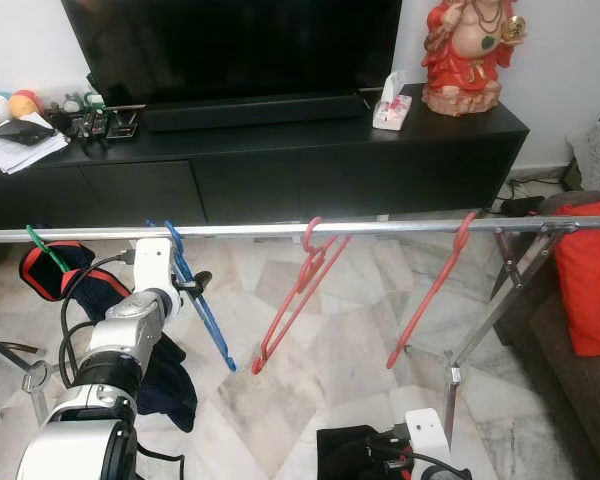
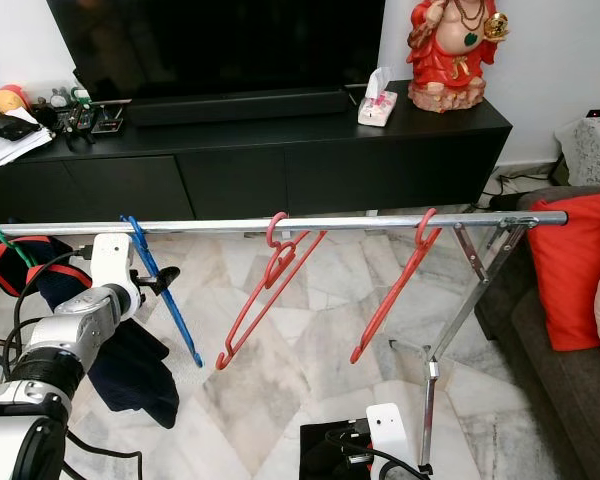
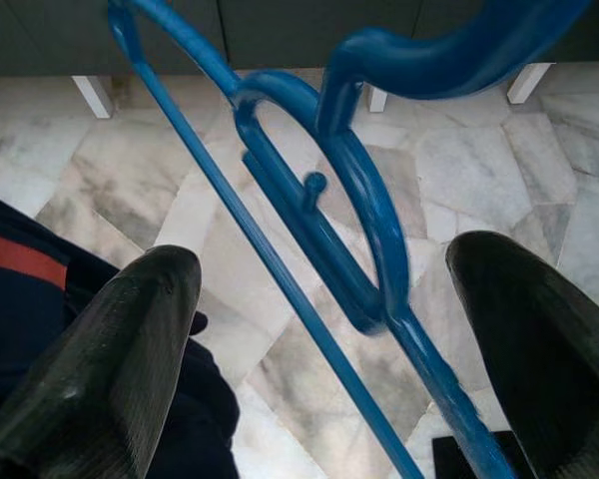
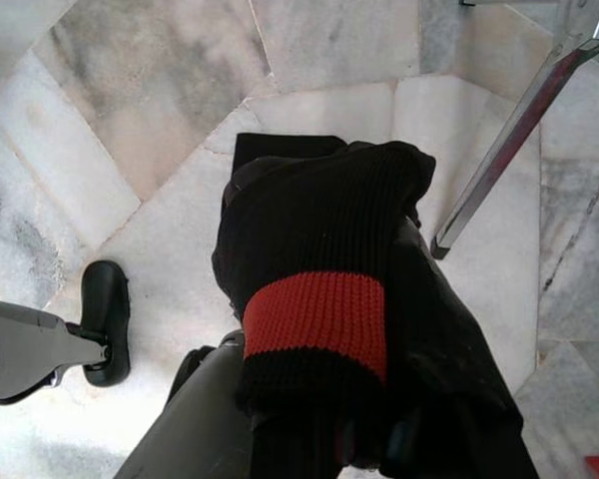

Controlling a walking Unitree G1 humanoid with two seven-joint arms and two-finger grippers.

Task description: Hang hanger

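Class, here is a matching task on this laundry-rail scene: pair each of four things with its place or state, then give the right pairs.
Things:
1. blue hanger
2. green hanger
3. left gripper
4. black garment

States:
A. draped over the right gripper
B. fingers apart, either side of the blue hanger
C. hooked at the rail's left end, carrying dark clothing
D. hooked on the rail, bare

Pairs: 1-D, 2-C, 3-B, 4-A

Glossy blue plastic hanger point(image 3: 359, 200); shiny metal rail point(image 1: 380, 229); polished marble floor point(image 1: 350, 350).
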